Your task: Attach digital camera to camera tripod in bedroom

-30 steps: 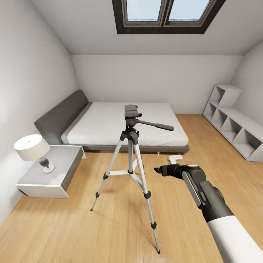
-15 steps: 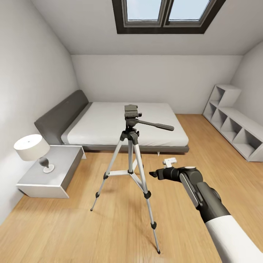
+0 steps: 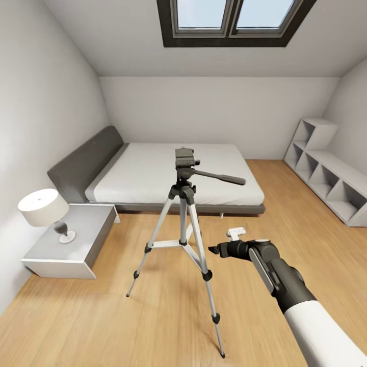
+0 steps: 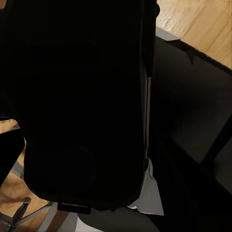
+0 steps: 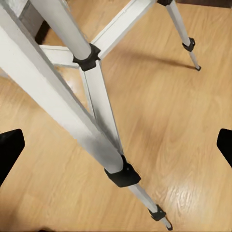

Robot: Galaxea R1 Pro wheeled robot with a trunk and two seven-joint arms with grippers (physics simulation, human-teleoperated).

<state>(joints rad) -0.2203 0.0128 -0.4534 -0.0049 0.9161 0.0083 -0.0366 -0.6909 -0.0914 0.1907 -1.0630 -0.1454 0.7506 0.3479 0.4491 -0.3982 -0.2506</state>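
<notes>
Right gripper (image 3: 215, 250) beside camera tripod (image 3: 184, 204), agape.

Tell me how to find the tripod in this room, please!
Look at the big grey bed under the skylight. On the wooden floor just in front of it stands the camera tripod, left of the robot's right hand. Unlike the low nightstand with its lamp, it is tall and thin, with three silver legs and a black head with a long handle.
</notes>
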